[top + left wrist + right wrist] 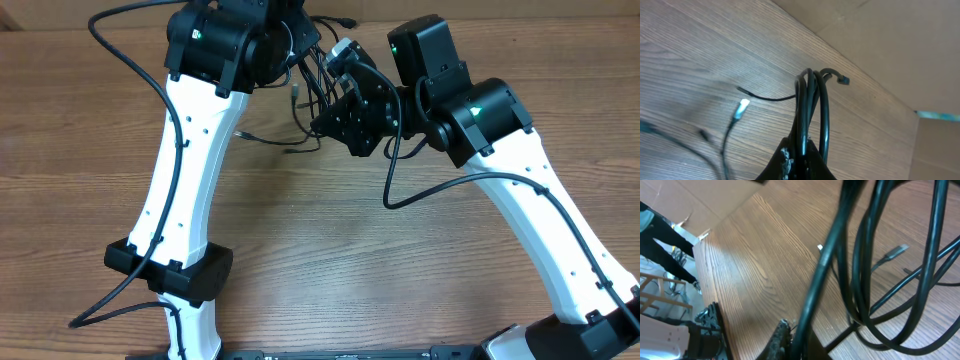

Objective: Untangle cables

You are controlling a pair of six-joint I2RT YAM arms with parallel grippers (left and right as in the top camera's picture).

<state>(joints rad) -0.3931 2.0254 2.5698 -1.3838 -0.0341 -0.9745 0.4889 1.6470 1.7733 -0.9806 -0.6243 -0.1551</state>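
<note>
The cables (312, 92) are thin black cords bunched at the table's far centre, between my two grippers. My left gripper (300, 45) is shut on several looped strands (810, 110) that rise from its fingers (802, 155). A silver-tipped plug (743, 107) and a dark plug (842, 80) hang free above the wood. My right gripper (340, 75) is shut on one strand (827, 265) at its fingertips (805, 342). Further loops (900, 290) hang beside it, and a metal plug (896, 252) hangs above the table. Loose ends hang to the left above the table (245, 134).
A brown cardboard wall (880, 35) stands behind the table's far edge, with blue tape (940, 116) on it. The right arm's own thick cable (420, 195) droops over the table. Beyond the table's edge are a black stand (705, 335) and a person's legs (660, 235).
</note>
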